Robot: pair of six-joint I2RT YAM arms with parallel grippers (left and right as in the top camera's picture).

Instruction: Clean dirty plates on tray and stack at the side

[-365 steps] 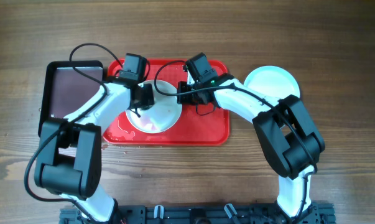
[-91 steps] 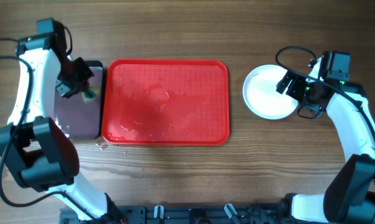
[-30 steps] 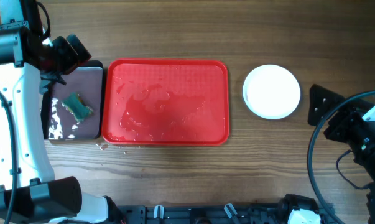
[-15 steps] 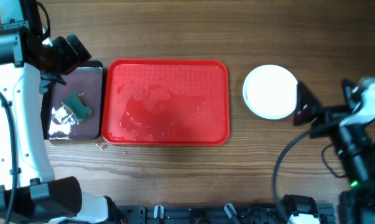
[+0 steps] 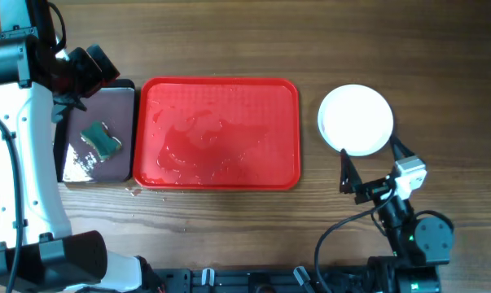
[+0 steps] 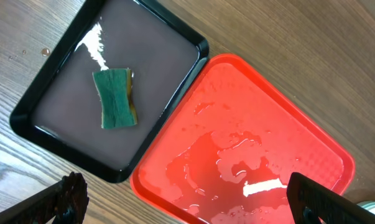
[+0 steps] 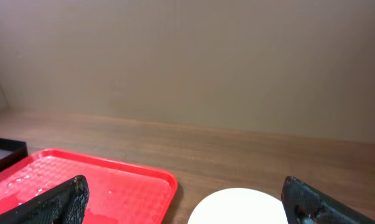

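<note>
Both tools have their fingers spread and grip nothing.

Overhead, the plates (image 5: 356,120) sit as one stack on the tabletop (image 5: 229,228). They are just ahead of the right tool (image 5: 371,165) and roughly centred on the gap between its fingers. Only the white top plate shows, so the count beneath cannot be told. The tray (image 5: 221,88) lies off to that tool's left, wet and bearing no plate. The left tool (image 5: 86,69) hangs beyond the tray, well apart from the stack, over the black tray (image 5: 119,110) that holds the sponge (image 5: 100,140).

In the left wrist view, the sponge lies ahead and to the left of the open tool, and the red tray ahead and to the right.

In the right wrist view, the white plate's rim rises at the bottom edge, between the two widely parted fingers.

The stack being round, no axis matters. Any further handling looks like a short, straight reach for the right arm, which is much the nearer.
</note>
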